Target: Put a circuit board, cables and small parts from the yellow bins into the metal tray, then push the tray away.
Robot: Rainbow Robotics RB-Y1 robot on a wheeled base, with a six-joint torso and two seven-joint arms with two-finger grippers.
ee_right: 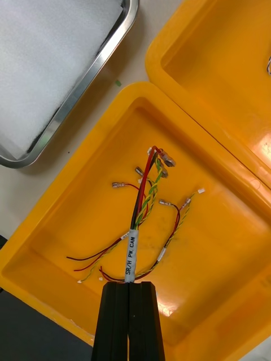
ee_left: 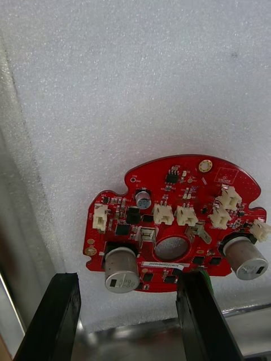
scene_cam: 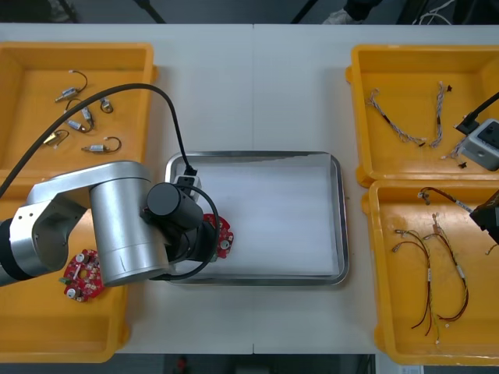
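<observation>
showing the board-placing step: round red circuit board (ee_left: 169, 225) lies on the metal tray's (scene_cam: 341, 218) near-left corner, left gripper (ee_left: 125, 276) fingers spread wide, gripping nothing. right gripper (ee_right: 129, 286) pinches a red and yellow cable (ee_right: 144, 192) over the near right yellow bin (ee_right: 56, 237); next, carry it trayward.

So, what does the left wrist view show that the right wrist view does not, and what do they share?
Only the left wrist view: a round red circuit board lying flat on the white inside of the metal tray, with the left gripper open, its fingers apart at the board's near edge.

Only the right wrist view: the right gripper shut on a red and yellow cable with a white label, over a yellow bin where more cables lie.

Both: the metal tray, white inside.
</observation>
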